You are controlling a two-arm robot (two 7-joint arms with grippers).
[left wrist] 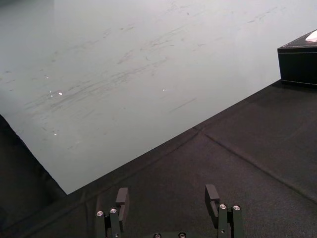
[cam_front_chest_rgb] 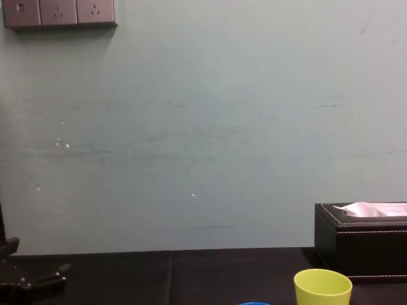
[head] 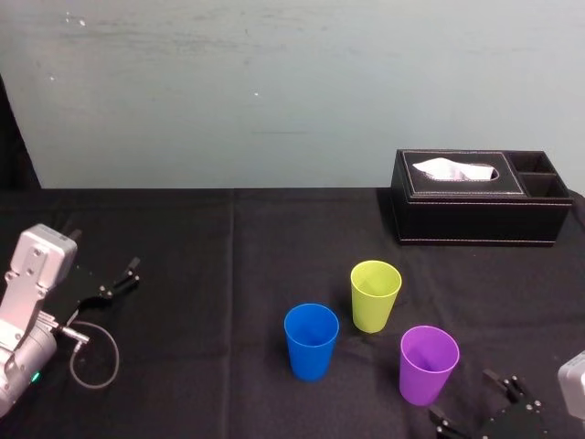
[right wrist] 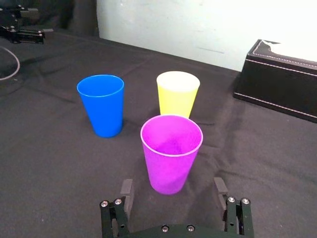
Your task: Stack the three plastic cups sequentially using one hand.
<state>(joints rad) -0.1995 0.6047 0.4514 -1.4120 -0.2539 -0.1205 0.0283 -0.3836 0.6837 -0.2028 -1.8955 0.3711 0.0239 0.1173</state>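
Three plastic cups stand upright and apart on the black tablecloth: a lime one (head: pixel 376 294) farthest back, a blue one (head: pixel 311 341) to its front left, a purple one (head: pixel 428 364) to its front right. My right gripper (head: pixel 471 402) sits low at the near right, just in front of the purple cup. In the right wrist view the right gripper (right wrist: pixel 173 191) is open, its fingertips flanking the base of the purple cup (right wrist: pixel 172 153) without touching it. Beyond stand the blue cup (right wrist: pixel 102 104) and the lime cup (right wrist: pixel 177 93). My left gripper (head: pixel 114 282) rests open at the far left.
A black leather tissue box (head: pixel 480 197) stands at the back right against the pale wall. A loop of cable (head: pixel 91 352) lies by the left arm. The left gripper (left wrist: pixel 167 198) faces bare cloth. Open cloth lies between the left arm and the cups.
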